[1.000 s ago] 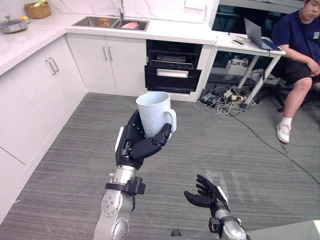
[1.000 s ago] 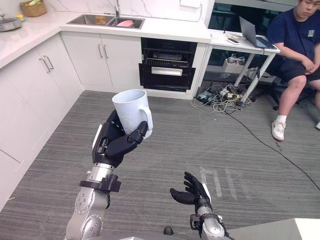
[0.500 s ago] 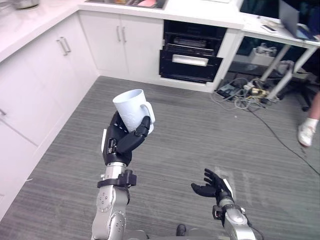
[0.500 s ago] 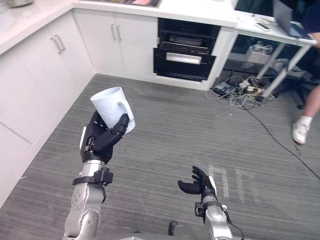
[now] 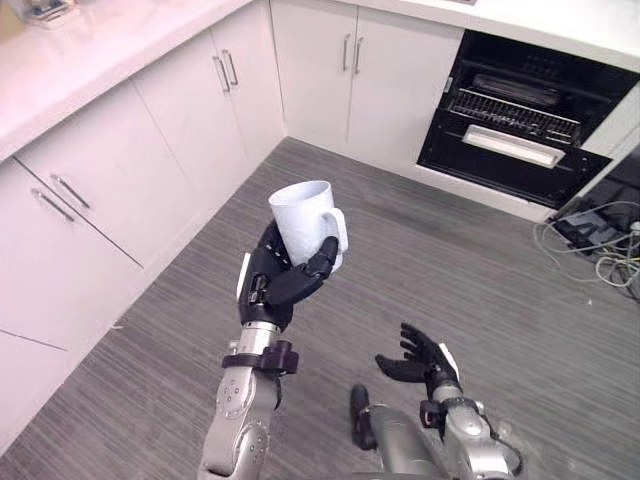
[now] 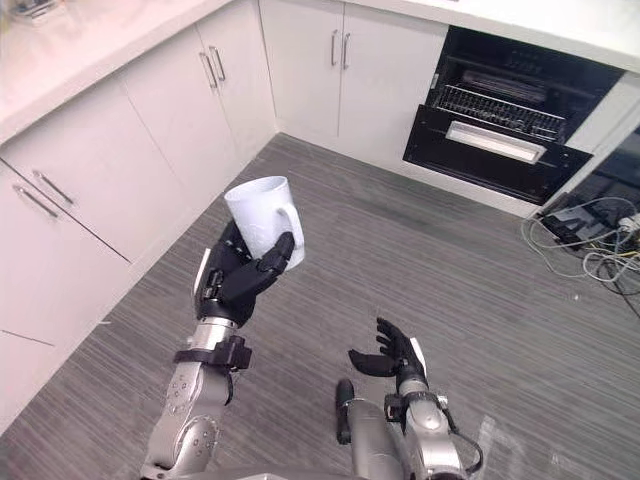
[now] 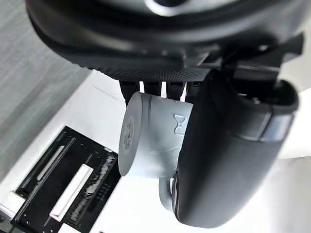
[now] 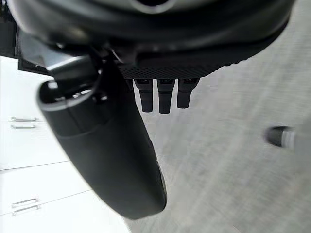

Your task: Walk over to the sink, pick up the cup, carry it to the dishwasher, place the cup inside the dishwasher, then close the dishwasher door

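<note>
One white cup [image 5: 305, 222] clasped in left hand [image 5: 272, 288], dishwasher [image 5: 490, 165] open

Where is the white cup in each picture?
Left eye view: white ceramic cup at centre, in the left robot hand.
Right eye view: cup left of centre.
Left wrist view: cup between fingers and thumb.
Shared landmark: open black dishwasher.

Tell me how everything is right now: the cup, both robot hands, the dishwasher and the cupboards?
cup: mouth up, held in the air.
left hand: curled round the cup.
right hand: open, holding nothing.
dishwasher: open, rack showing.
cupboard doors: shut.
</note>
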Robot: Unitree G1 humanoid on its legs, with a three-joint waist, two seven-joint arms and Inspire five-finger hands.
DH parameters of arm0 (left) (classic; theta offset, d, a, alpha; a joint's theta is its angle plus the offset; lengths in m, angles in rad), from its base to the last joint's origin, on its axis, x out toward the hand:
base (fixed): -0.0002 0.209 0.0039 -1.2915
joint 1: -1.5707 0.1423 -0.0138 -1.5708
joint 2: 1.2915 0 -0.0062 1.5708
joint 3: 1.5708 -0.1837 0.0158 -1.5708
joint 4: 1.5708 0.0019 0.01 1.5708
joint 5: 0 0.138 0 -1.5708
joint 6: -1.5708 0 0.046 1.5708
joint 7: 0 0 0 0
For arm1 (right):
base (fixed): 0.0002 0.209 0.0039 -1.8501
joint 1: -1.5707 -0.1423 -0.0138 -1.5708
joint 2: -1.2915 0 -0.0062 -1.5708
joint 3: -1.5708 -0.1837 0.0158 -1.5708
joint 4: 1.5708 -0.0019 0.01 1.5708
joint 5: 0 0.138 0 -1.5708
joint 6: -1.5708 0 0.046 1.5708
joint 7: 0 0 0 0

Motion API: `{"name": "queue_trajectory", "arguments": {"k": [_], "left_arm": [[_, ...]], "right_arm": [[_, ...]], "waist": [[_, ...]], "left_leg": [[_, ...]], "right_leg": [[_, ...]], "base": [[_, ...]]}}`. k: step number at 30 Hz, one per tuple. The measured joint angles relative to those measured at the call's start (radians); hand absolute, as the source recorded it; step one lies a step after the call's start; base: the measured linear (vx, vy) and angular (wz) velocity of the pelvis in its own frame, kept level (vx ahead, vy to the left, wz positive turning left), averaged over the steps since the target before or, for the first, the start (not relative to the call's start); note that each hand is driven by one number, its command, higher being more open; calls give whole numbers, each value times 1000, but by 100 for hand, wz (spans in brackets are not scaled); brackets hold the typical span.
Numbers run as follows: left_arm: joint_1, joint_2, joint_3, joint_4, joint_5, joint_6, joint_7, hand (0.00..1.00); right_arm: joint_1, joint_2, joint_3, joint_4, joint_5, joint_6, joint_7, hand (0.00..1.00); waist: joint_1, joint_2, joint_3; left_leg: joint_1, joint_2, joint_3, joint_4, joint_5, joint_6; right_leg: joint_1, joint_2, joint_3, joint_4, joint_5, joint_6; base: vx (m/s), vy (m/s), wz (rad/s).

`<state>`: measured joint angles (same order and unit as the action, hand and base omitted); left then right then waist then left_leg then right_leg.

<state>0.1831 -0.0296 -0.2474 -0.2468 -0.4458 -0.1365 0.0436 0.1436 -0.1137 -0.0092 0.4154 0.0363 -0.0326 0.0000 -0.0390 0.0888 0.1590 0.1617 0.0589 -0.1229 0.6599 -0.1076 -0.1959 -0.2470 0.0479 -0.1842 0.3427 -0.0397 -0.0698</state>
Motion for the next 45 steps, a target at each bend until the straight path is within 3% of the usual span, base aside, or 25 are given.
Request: {"name": "queue_trajectory", "arguments": {"k": [1,3,6,8,11,12,13,14,16,17,20,22,23,25,28,30,31,32,33,35,36,37,39,42,45], "left_arm": [[-1,-1,0,-1,0,0,-2,30],[2,-1,-15,-39,-2,-4,-14,30],[19,6,-12,-45,-3,-4,-26,30],[35,6,13,-43,-3,-4,-26,30],[36,7,29,-33,-3,-3,-27,30],[36,7,28,-34,-3,-3,-32,30],[37,3,27,-34,-2,-3,-36,30],[38,9,27,-34,-2,-3,-36,30],[36,34,27,-34,0,-1,-35,30],[36,34,25,-33,1,0,-35,30],[37,64,23,-32,17,15,-33,30],[35,88,20,-32,18,15,-32,30],[27,93,12,-31,18,12,-28,30],[-1,112,-36,-27,17,6,-25,30],[-5,123,-66,-25,17,6,-26,30],[-4,128,-72,-24,18,6,-28,30],[-3,126,-74,-14,18,7,-28,30],[-4,116,-77,0,18,8,-29,30],[-1,112,-77,14,18,9,-31,30],[-2,103,-79,30,19,12,-31,30],[5,89,-77,33,21,17,-31,30],[15,78,-77,33,26,18,-31,30],[36,75,-73,21,34,18,-34,30],[48,61,-68,17,34,18,-42,30],[51,49,-49,17,36,19,-41,30]], "right_arm": [[14,9,10,-24,1,-2,-1,90],[23,22,18,-63,7,-5,-13,90],[16,36,19,-56,10,-5,-23,90],[-26,38,18,10,10,-6,-21,90],[-44,31,15,79,10,-3,-21,90],[-42,19,14,93,10,0,-22,90],[-35,1,14,101,10,4,-22,90],[-36,4,14,108,10,6,-22,90],[-22,21,13,113,10,8,-22,90],[-18,21,12,114,10,8,-22,90],[-16,39,-12,152,10,9,-19,90],[-13,48,-14,168,10,9,-15,90],[-11,52,-8,167,10,9,-12,90],[-14,78,-2,160,10,8,-7,90],[-21,85,21,156,9,8,-6,90],[-34,85,45,154,8,8,-5,90],[-31,80,47,153,5,8,-5,90],[-33,67,46,154,1,10,-6,90],[-33,57,46,149,-1,11,-7,90],[-22,49,47,104,0,12,-7,90],[7,43,57,37,0,12,-8,90],[35,43,66,-45,0,12,-9,90],[38,44,74,-117,1,7,-17,90],[21,47,76,-157,1,-12,-25,90],[12,47,83,-147,4,-11,-26,90]], "waist": [[0,-1,0],[30,-2,0],[72,-14,3],[84,-21,7],[80,-32,14],[77,-27,11],[79,-11,0],[78,-29,1],[64,-93,-16],[62,-95,-16],[47,-108,-13],[20,-98,-13],[19,-94,-13],[15,-98,-14],[-1,-99,-15],[-7,-116,-25],[-18,-126,-36],[-25,-102,-41],[-30,-80,-52],[-29,-76,-49],[-22,-73,-46],[-1,-68,-42],[20,-69,-42],[40,-76,-45],[54,-88,-37]], "left_leg": [[-44,23,36,113,55,-1],[-245,153,219,469,-27,86],[-407,216,347,478,-136,155],[-466,204,385,287,-183,158],[-493,133,381,-97,-139,147],[-490,114,381,-218,-76,149],[-463,108,378,-291,83,191],[-453,92,381,-287,104,221],[-447,26,390,-283,45,249],[-442,18,390,-280,30,255],[-311,-54,391,-365,-10,278],[-195,-83,376,-446,-24,292],[-156,-84,375,-478,-26,282],[-72,-84,377,-544,-37,268],[-1,-82,400,-582,-62,250],[65,-92,443,-596,-117,218],[100,-104,442,-594,-148,195],[115,-87,440,-590,-164,187],[111,-58,435,-550,-177,166],[50,-4,432,-321,-198,135],[-24,56,428,-65,-172,105],[-92,139,436,217,-150,97],[-183,197,434,398,-165,123],[-340,217,413,364,-202,173],[-418,111,284,47,-211,168]], "right_leg": [[52,5,6,-36,-11,4],[201,57,30,-159,-25,0],[326,57,77,-248,-30,-6],[372,32,112,-273,-42,4],[429,-30,136,-275,-97,52],[448,-44,143,-272,-125,81],[474,-53,159,-265,-164,110],[486,-68,162,-262,-178,117],[489,-133,147,-234,-190,125],[479,-139,144,-199,-190,126],[304,-213,135,301,-176,232],[170,-231,113,554,-195,200],[118,-222,88,559,-207,180],[-5,-197,-19,424,-232,136],[-51,-164,-114,222,-215,108],[-54,-116,-199,-44,-43,54],[-42,-111,-192,-76,101,-38],[-38,-94,-199,-54,102,-55],[-29,-70,-194,-43,67,-55],[23,-37,-180,-54,32,-62],[88,-5,-159,-87,12,-66],[174,36,-116,-110,-16,-73],[256,60,-49,-133,-51,-77],[316,47,38,-159,-84,-75],[364,-6,128,-167,-98,-32]], "base": [[413,-108,15],[516,-143,-14],[369,-49,-43],[386,59,-50],[446,195,-26],[432,249,-19],[446,263,-20],[440,270,-7],[446,250,24],[445,230,23],[413,221,15],[357,148,26],[379,118,16],[492,68,-2],[451,-9,-22],[593,-60,-47],[598,-99,-29],[607,-141,-14],[466,-134,-23],[526,-186,-32],[724,-189,-70],[522,-106,-86],[409,-27,-98],[386,58,-88],[357,170,-78]]}}
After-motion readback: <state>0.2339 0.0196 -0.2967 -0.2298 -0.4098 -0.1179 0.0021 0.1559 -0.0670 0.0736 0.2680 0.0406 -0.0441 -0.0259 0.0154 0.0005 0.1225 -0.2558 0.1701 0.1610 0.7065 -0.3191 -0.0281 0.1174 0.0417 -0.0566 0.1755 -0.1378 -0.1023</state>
